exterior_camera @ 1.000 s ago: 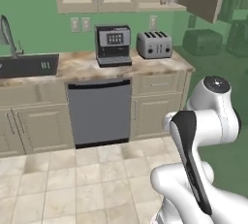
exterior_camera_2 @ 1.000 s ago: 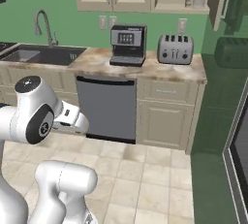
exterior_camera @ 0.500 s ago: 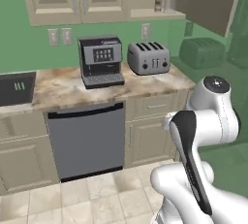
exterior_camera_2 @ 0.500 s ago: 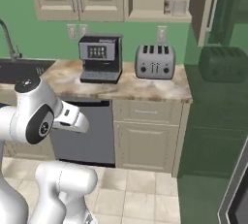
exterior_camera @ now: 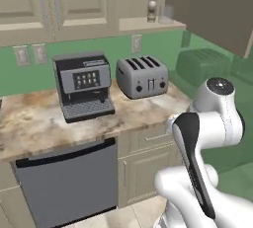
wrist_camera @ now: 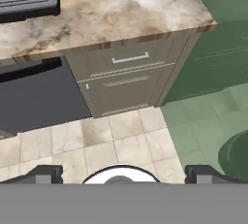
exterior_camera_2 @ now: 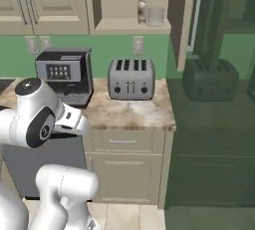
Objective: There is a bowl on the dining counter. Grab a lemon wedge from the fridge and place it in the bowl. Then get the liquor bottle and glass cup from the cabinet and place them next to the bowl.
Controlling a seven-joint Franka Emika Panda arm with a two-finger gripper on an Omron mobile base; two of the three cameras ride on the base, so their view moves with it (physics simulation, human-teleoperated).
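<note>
A slim liquor bottle [exterior_camera: 152, 5] [exterior_camera_2: 142, 6] stands on the open shelf of the beige wall cabinet [exterior_camera: 148, 24] [exterior_camera_2: 127, 25]. The clear glass cup [exterior_camera: 167, 14] [exterior_camera_2: 156, 17] stands just right of it. In the hand view my gripper [wrist_camera: 126, 173] is open, with nothing between its dark fingertips [wrist_camera: 48, 174]. It looks down at the tiled floor in front of the lower cabinets. The bowl, dining counter, lemon wedge and fridge are out of view.
A black coffee machine [exterior_camera: 84, 86] [exterior_camera_2: 62, 74] and a grey toaster [exterior_camera: 142, 76] [exterior_camera_2: 131, 78] stand on the stone kitchen counter [exterior_camera: 123, 118] [wrist_camera: 121, 14]. A dark dishwasher front [exterior_camera: 64, 182] and a drawer [wrist_camera: 131, 58] are below. The cabinet's door [exterior_camera: 217, 10] [exterior_camera_2: 178, 15] hangs open on the right.
The whole picture has shifted: the base has driven right and closer, so the sink has left the views and the cabinet shelf looms larger. The gripper stays open.
</note>
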